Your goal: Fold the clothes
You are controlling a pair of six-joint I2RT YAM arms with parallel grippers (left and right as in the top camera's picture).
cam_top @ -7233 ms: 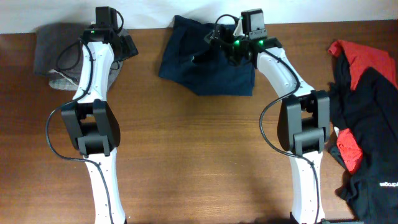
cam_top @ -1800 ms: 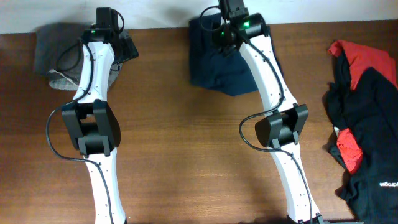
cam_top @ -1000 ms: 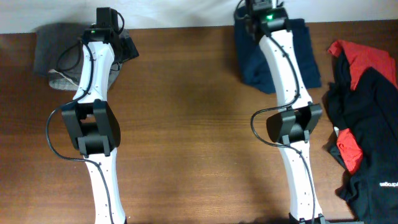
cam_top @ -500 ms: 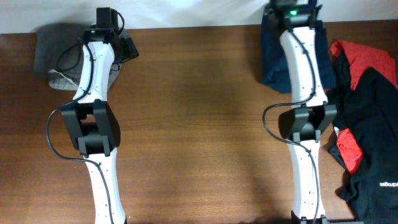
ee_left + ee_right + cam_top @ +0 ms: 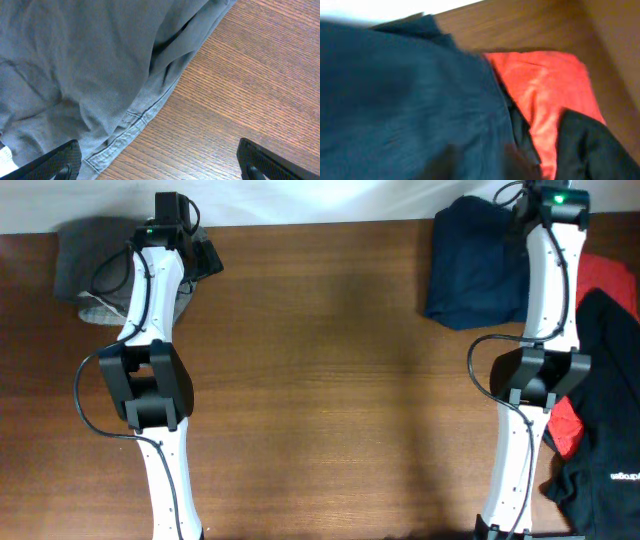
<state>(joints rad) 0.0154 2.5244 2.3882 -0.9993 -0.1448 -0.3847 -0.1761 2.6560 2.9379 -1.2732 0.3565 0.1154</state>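
Overhead, my left gripper sits at the table's far-left corner, right beside the grey garment, which lies bunched against the far edge. From up here I cannot judge how far its fingers are spread. The right arm is stretched straight out to the far edge near the right corner, and the right gripper is at the very top of the picture. I cannot tell from here whether it is spread or closed. The navy garment lies in a folded heap on the table at the far edge, just beside that arm on its inner side. The red-and-black garments are piled along the right edge.

On the left wrist camera, both fingertips show at the bottom corners, so the left gripper is spread wide. The grey garment fills the upper left, its stitched hem lying on the wood between the fingers, with bare table to the right.

The right wrist picture is blurred. The navy garment fills most of it, touching the red-and-black garments, with table behind. I cannot make out the fingers here.
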